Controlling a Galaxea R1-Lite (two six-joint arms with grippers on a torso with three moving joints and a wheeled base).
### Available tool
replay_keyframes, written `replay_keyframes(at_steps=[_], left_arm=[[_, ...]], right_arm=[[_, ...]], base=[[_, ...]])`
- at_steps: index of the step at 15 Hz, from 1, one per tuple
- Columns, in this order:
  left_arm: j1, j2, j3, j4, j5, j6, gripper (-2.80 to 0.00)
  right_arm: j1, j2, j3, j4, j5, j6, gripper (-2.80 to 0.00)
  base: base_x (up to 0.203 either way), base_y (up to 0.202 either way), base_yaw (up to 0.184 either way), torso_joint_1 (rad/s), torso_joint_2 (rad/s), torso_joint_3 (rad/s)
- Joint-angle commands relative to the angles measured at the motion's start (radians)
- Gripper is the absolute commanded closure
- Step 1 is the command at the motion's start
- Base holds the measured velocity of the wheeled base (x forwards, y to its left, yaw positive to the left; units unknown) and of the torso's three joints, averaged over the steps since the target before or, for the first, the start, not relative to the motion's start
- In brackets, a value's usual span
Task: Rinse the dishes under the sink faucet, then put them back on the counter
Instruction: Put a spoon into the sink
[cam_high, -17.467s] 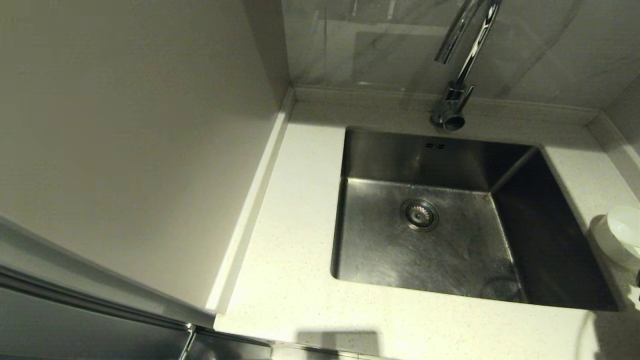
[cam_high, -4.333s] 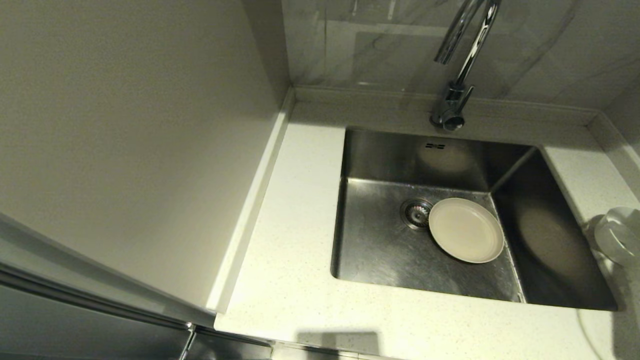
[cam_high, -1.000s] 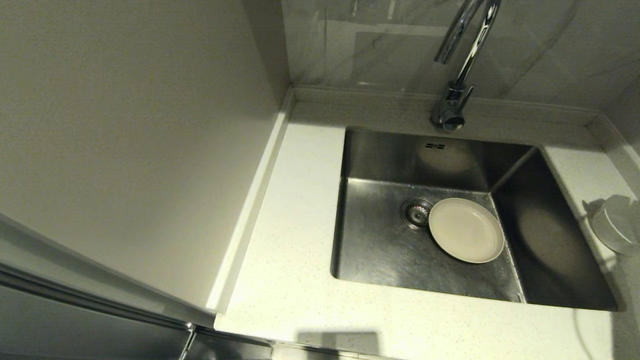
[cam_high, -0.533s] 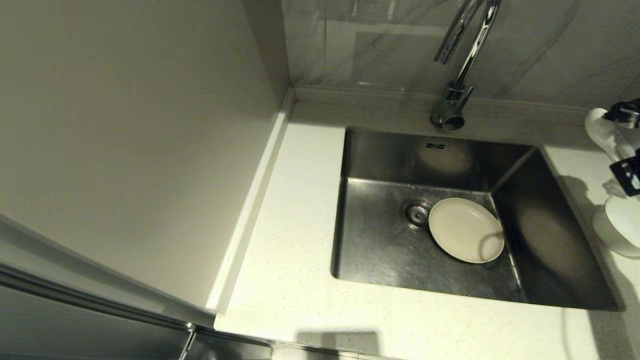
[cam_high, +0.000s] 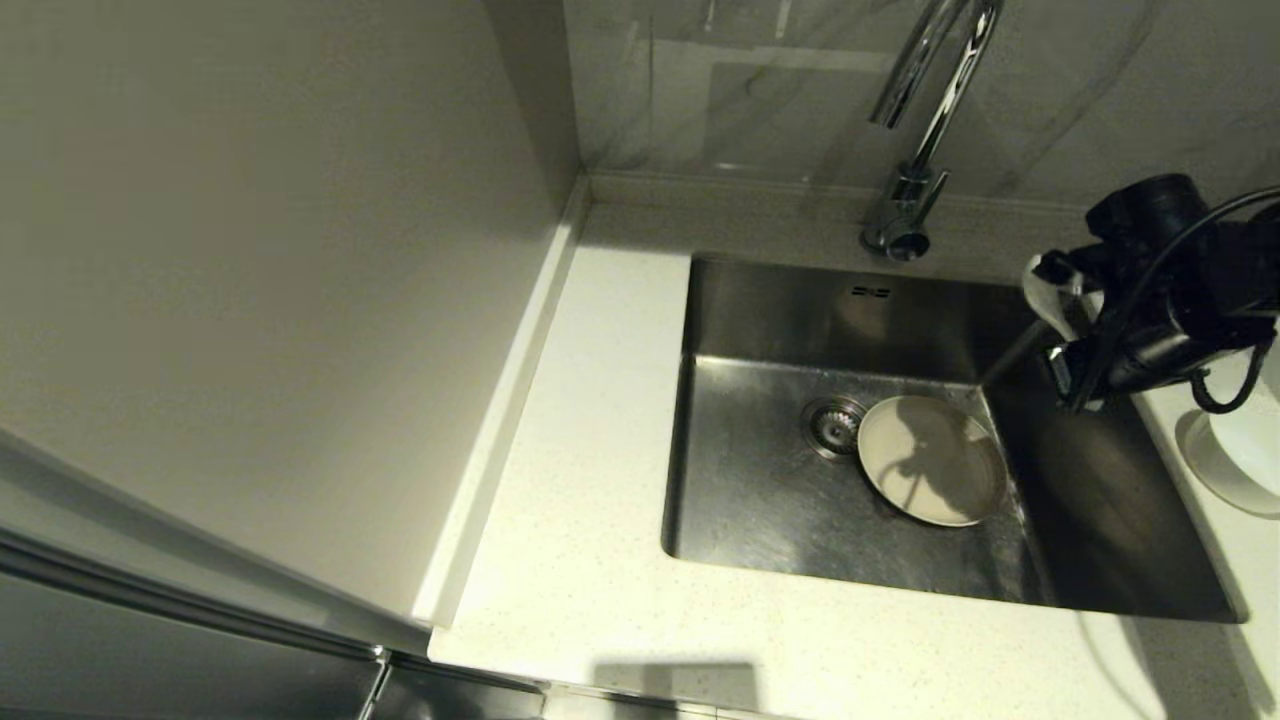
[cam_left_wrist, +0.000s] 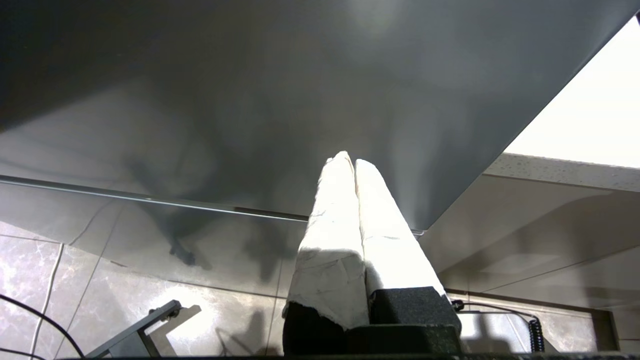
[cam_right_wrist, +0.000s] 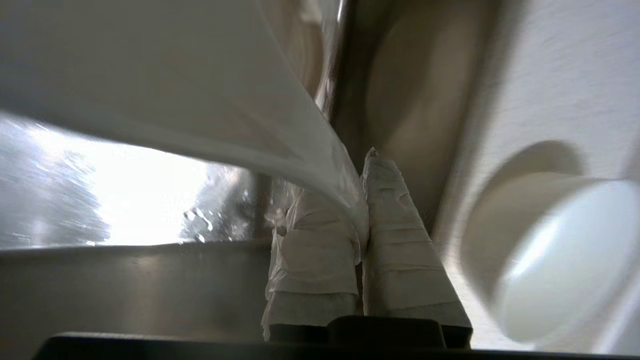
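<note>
The dishes are split between sink and tabletop as we see them. The tabletop (cam_high: 590, 560) wraps the sink (cam_high: 760, 500) on the left, near and right sides, with the faucet (cam_high: 915, 130) standing at the sink's far edge. On the sink floor the plate (cam_high: 932, 460) lies flat, just right of the drain (cam_high: 835, 427) and touching its rim; the arm's shadow falls across it. The bowl (cam_high: 1240, 460) stands upright on the tabletop right of the sink, near its rim. Our right pincer (cam_right_wrist: 362, 220) is over the sink's far right corner, its wrapped fingers (cam_right_wrist: 400, 260) pinched narrow on the spoon (cam_right_wrist: 210, 110), whose white end shows at the tips in the head view. Our left pincer (cam_left_wrist: 354, 162) is parked well away from the sink, higher than the tabletop, its fingers pressed together with nothing between them.
</note>
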Motion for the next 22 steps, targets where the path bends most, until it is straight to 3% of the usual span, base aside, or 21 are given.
replay_keyframes(at_steps=[1, 5, 11, 16, 22], left_arm=[[0.0, -0.003, 0.0, -0.001, 0.001, -0.001, 0.0], [0.0, -0.003, 0.0, -0.001, 0.001, -0.001, 0.0], [0.0, -0.003, 0.0, -0.001, 0.001, -0.001, 0.0], [0.0, -0.003, 0.0, -0.001, 0.001, -0.001, 0.0], [0.0, -0.003, 0.0, -0.001, 0.001, -0.001, 0.0]], right_arm=[[0.009, 0.051, 0.104, -0.061, -0.008, -0.002, 0.0], [0.036, 0.167, 0.212, -0.231, -0.046, -0.001, 0.0], [0.058, 0.304, 0.214, -0.36, -0.089, -0.002, 0.0], [0.058, 0.395, 0.181, -0.456, -0.119, -0.007, 0.0], [0.059, 0.474, 0.062, -0.46, -0.158, -0.007, 0.0]], base=[[0.0, 0.0, 0.0, 0.0, 0.0, 0.0], [0.0, 0.0, 0.0, 0.0, 0.0, 0.0], [0.0, 0.0, 0.0, 0.0, 0.0, 0.0], [0.0, 0.0, 0.0, 0.0, 0.0, 0.0], [0.0, 0.0, 0.0, 0.0, 0.0, 0.0]])
